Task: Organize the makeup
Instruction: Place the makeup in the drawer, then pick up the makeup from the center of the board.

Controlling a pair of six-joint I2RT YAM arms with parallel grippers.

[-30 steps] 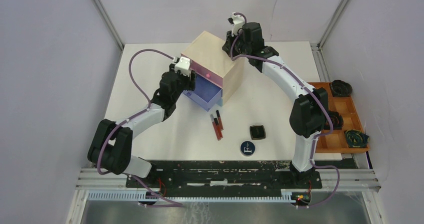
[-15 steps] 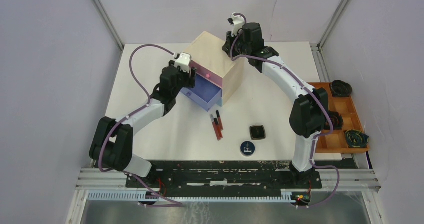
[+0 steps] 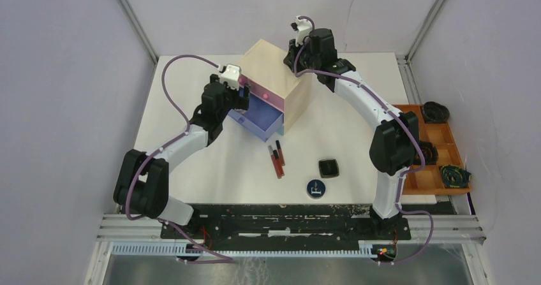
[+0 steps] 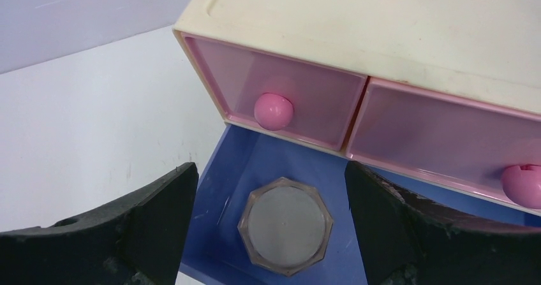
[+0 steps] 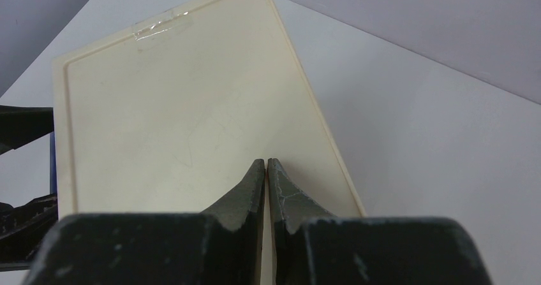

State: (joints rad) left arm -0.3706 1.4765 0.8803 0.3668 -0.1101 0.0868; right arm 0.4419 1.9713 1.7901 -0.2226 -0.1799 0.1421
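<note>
Lower centre, the pale octagonal clear-plastic jar (image 4: 286, 226) sits in the open blue plastic drawer (image 4: 237, 165), with gaps on either side to the released left gripper (image 4: 271, 173). The right gripper (image 5: 266, 164) is clenched on nothing over the beige box (image 5: 178, 119), near its right edge.

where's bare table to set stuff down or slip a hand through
Bare table lies near-left, between the left arm and the tubes, and far-right, between the drawer box and the tray, under the right arm. Crowded: near centre around the tubes, black compact and round compact, and at the blue drawer, where the left claw hovers.
</note>
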